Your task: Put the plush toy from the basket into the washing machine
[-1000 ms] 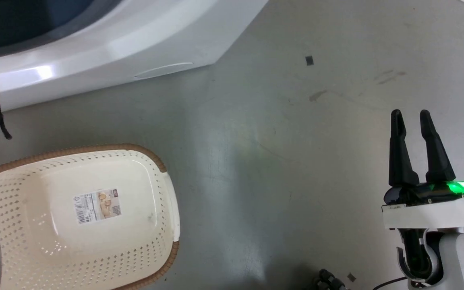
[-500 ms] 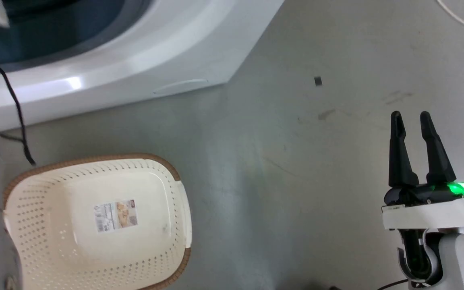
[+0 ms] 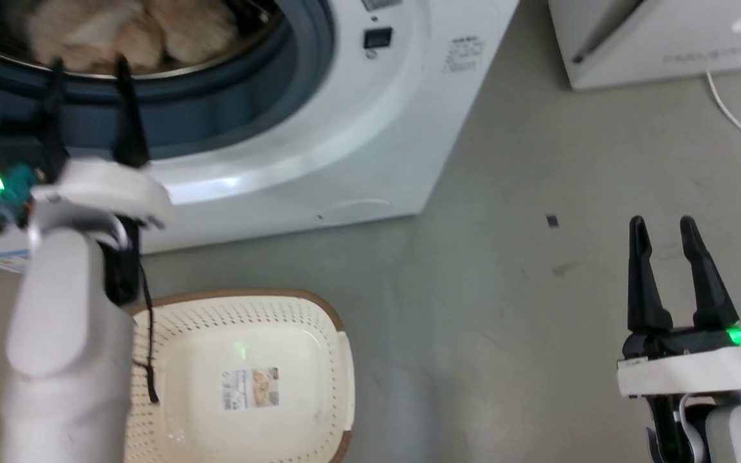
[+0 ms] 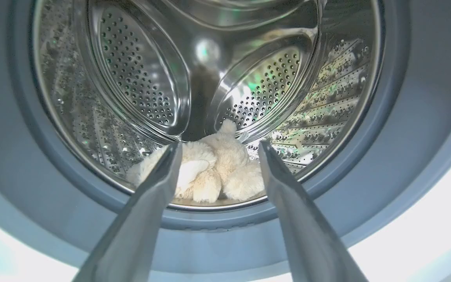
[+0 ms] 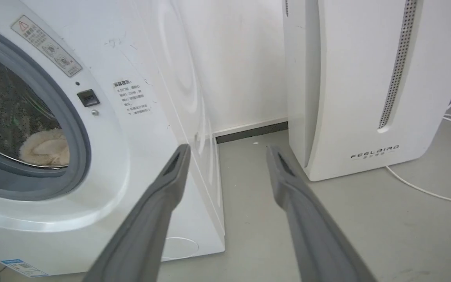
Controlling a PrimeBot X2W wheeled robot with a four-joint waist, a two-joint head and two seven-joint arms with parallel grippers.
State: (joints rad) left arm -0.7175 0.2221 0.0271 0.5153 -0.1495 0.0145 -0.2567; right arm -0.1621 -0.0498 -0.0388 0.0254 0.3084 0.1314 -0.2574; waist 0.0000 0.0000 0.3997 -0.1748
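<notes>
A fluffy cream-beige plush toy (image 4: 213, 172) lies slumped at the bottom of the perforated steel drum (image 4: 139, 78). It sits just inside the grey rubber door ring (image 4: 397, 117) of the large white front-loading washing machine (image 3: 357, 128). I judge it light, soft and easily squashed, not fragile. Its long pile could slide a little under hard fingers, so to take it I would pinch deep into the rounded body or a thick limb, not an ear or the fur tips. My left pincer (image 4: 219, 144) hovers at the door opening, pointing into the drum, fingers spread apart, holding nothing, clear of the toy. On the grey floor (image 3: 505, 321) below, the cream-white perforated plastic basket (image 3: 280, 307) with a brown rim shows a label sticker (image 3: 250, 388) on its bare bottom. My right pincer (image 3: 662, 222) hangs at the right above the floor, released and carrying nothing.
</notes>
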